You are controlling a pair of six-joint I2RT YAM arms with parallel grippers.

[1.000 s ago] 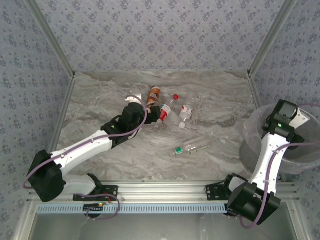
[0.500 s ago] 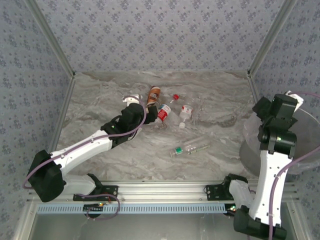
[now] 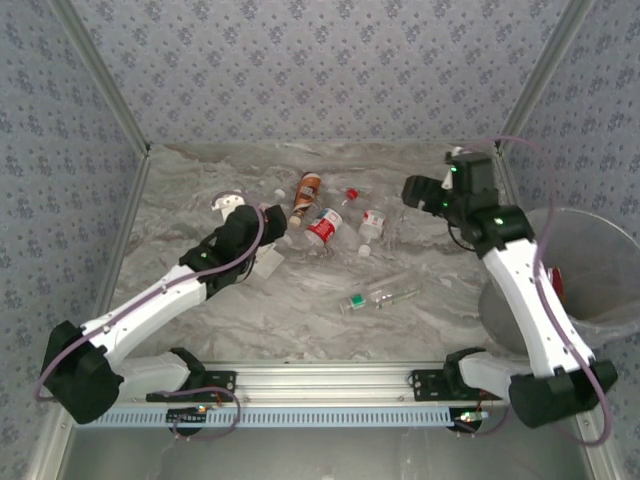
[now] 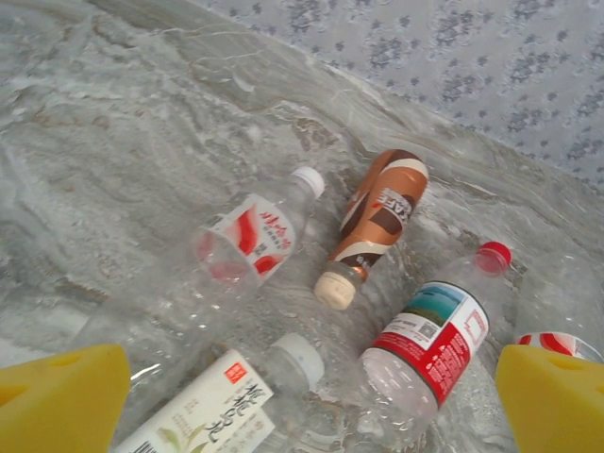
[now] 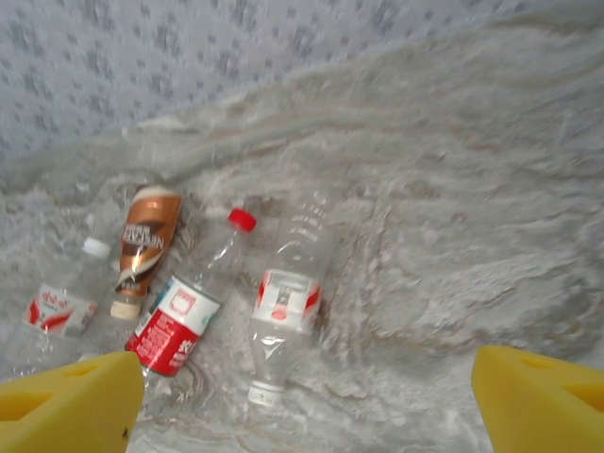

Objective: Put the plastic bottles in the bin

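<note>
Several plastic bottles lie at the back middle of the table. A brown-labelled bottle (image 3: 308, 190) (image 4: 382, 208) (image 5: 146, 241), a red-labelled, red-capped one (image 3: 322, 226) (image 4: 429, 335) (image 5: 179, 321) and a clear one with a red-white label (image 3: 371, 225) (image 5: 283, 302) are grouped together. A white-labelled bottle (image 3: 268, 262) (image 4: 208, 406) lies just under my left gripper (image 3: 272, 226) (image 4: 302, 406), which is open and holds nothing. My right gripper (image 3: 412, 190) (image 5: 302, 401) is open and hovers behind and to the right of the group. The bin (image 3: 600, 235) stands at the far right.
A green-capped bottle (image 3: 357, 300) and a clear bottle (image 3: 395, 290) lie nearer the front middle. A small white-capped bottle (image 4: 250, 231) (image 5: 61, 307) lies left of the brown one. Something red shows inside the bin. Patterned walls close the table at the back and sides.
My right arm has swung from over the bin to the back right of the table. My left gripper has drawn back to the left, away from the red-labelled bottle.
</note>
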